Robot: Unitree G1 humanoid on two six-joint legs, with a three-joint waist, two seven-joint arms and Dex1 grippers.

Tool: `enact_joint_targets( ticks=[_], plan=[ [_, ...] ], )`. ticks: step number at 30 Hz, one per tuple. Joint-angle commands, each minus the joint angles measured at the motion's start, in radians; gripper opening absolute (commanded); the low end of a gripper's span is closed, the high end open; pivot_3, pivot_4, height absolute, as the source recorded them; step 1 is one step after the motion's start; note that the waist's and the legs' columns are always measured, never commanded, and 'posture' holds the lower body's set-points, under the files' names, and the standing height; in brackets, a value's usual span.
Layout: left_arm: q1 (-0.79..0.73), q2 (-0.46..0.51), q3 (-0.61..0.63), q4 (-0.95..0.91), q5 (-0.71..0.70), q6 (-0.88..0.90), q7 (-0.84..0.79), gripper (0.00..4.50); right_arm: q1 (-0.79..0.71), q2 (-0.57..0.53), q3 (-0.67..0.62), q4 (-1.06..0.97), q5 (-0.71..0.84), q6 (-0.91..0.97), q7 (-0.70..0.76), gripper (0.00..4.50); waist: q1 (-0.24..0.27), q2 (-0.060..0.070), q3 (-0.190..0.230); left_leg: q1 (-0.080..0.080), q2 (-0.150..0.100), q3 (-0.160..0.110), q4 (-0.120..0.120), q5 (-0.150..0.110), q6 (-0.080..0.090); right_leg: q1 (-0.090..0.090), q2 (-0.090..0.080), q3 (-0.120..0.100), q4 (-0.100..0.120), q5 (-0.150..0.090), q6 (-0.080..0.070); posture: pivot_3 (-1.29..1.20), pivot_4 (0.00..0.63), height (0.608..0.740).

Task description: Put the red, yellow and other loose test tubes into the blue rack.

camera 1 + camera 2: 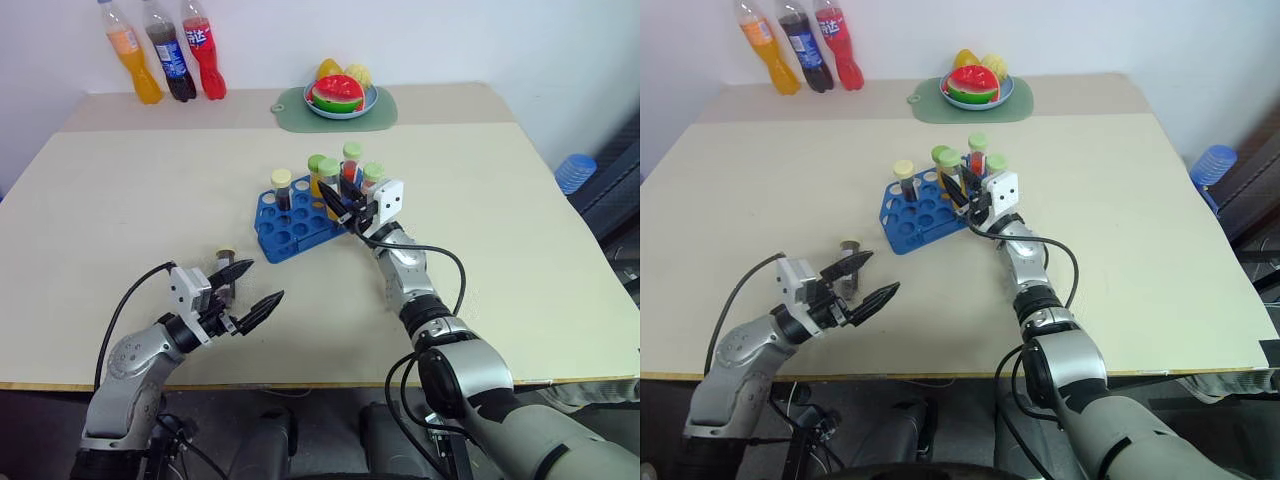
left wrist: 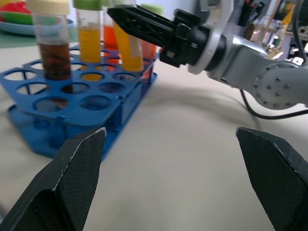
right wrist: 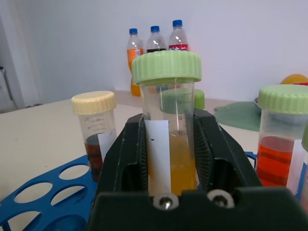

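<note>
Hovering nearest, left gripper (image 1: 250, 289) gapes wide, empty, a small tan-capped object (image 1: 226, 270) just behind it, prob. another tube. Right gripper (image 1: 341, 208) is letting go of yellow tube (image 3: 168, 120), upright in blue rack (image 1: 285, 232). Clear plastic, ribbed caps, round holes.
</note>
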State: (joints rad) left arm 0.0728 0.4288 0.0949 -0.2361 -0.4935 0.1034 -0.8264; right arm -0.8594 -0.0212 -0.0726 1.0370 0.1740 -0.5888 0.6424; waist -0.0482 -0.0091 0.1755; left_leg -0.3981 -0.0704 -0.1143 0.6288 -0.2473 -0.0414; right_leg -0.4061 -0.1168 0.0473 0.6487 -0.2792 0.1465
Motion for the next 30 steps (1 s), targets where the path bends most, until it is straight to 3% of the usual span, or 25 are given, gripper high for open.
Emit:
enact_joint_targets(
  ticks=[1, 5, 6, 8, 11, 17, 20, 24, 27, 30],
  plan=[
    [0.009, 0.002, 0.015, -0.039, -0.013, -0.012, 0.002, 4.5, 0.01, -0.007, -0.003, -0.017, 0.01, -0.037, 0.057, 2.24, 0.0, 0.0, 0.0, 0.0, 0.0, 0.0, 0.0, 0.0, 0.0, 0.0, 0.0, 0.0, 0.0, 0.0, 0.0, 0.0, 0.15, 0.74],
    [0.015, -0.002, 0.013, -0.052, -0.015, -0.004, 0.013, 4.5, 0.039, -0.024, 0.018, -0.114, -0.009, -0.057, 0.071, 4.24, 0.0, 0.0, 0.0, 0.0, 0.0, 0.0, 0.0, 0.0, 0.0, 0.0, 0.0, 0.0, 0.0, 0.0, 0.0, 0.0, 0.15, 0.74],
    [0.017, -0.005, 0.014, -0.06, -0.025, 0.008, 0.02, 4.5, 0.051, -0.033, 0.028, -0.143, -0.014, -0.06, 0.081, 4.47, 0.001, 0.0, 0.0, 0.0, 0.0, 0.0, 0.0, 0.0, 0.0, 0.0, 0.0, 0.0, 0.0, 0.0, 0.0, 0.0, 0.15, 0.74],
    [0.022, -0.015, 0.029, -0.098, -0.072, 0.068, 0.06, 4.5, 0.094, -0.059, 0.052, -0.249, 0.0, -0.017, 0.136, 4.47, 0.002, 0.0, 0.0, 0.0, 0.0, 0.0, 0.0, 0.0, 0.0, 0.0, 0.0, 0.0, 0.0, 0.0, 0.0, 0.0, 0.15, 0.74],
    [0.035, -0.028, 0.083, -0.216, -0.169, 0.245, 0.243, 4.5, 0.191, -0.137, 0.104, -0.477, 0.031, 0.118, 0.239, 4.47, 0.006, 0.0, 0.0, -0.001, 0.0, -0.001, 0.0, 0.0, 0.0, 0.0, -0.001, 0.0, 0.0, 0.0, 0.0, 0.0, 0.15, 0.74],
    [0.008, -0.009, 0.186, -0.448, -0.156, 0.61, 0.678, 4.5, 0.377, -0.316, 0.091, -0.795, 0.095, 0.325, 0.304, 4.47, 0.007, 0.0, 0.0, -0.001, 0.0, -0.001, 0.001, 0.0, 0.0, 0.001, -0.001, 0.0, 0.0, 0.0, 0.0, 0.0, 0.15, 0.74],
    [-0.036, -0.035, 0.27, -0.488, -0.363, 0.783, 0.828, 4.5, 0.461, -0.408, 0.083, -0.895, 0.122, 0.376, 0.354, 4.47, 0.01, 0.0, 0.0, 0.0, 0.0, -0.001, 0.001, 0.0, 0.001, 0.002, -0.001, 0.0, 0.0, 0.0, 0.0, 0.0, 0.15, 0.74],
    [-0.21, -0.044, 0.365, -0.428, -0.646, 1.071, 1.226, 4.5, 0.573, -0.59, 0.072, -0.994, 0.185, 0.417, 0.534, 4.47, 0.018, -0.001, 0.0, 0.0, 0.0, -0.001, 0.002, 0.0, 0.001, 0.003, -0.001, -0.001, 0.0, 0.0, 0.0, 0.0, 0.15, 0.74],
    [-0.311, 0.016, 0.323, -0.287, -0.983, 1.082, 1.561, 4.5, 0.586, -0.655, 0.09, -1.01, 0.199, 0.424, 0.609, 4.47, 0.018, -0.002, 0.001, 0.003, 0.0, -0.001, 0.003, 0.0, 0.001, 0.006, -0.001, 0.0, -0.001, 0.0, 0.001, 0.0, 0.15, 0.74],
    [-0.395, 0.118, 0.196, -0.162, -1.29, 0.973, 1.88, 4.5, 0.58, -0.693, 0.104, -1.008, 0.197, 0.396, 0.68, 4.47, 0.018, -0.003, 0.001, 0.007, 0.0, -0.001, 0.002, -0.001, 0.001, 0.01, -0.001, 0.0, -0.001, 0.0, 0.001, 0.0, 0.15, 0.74]
  ],
)
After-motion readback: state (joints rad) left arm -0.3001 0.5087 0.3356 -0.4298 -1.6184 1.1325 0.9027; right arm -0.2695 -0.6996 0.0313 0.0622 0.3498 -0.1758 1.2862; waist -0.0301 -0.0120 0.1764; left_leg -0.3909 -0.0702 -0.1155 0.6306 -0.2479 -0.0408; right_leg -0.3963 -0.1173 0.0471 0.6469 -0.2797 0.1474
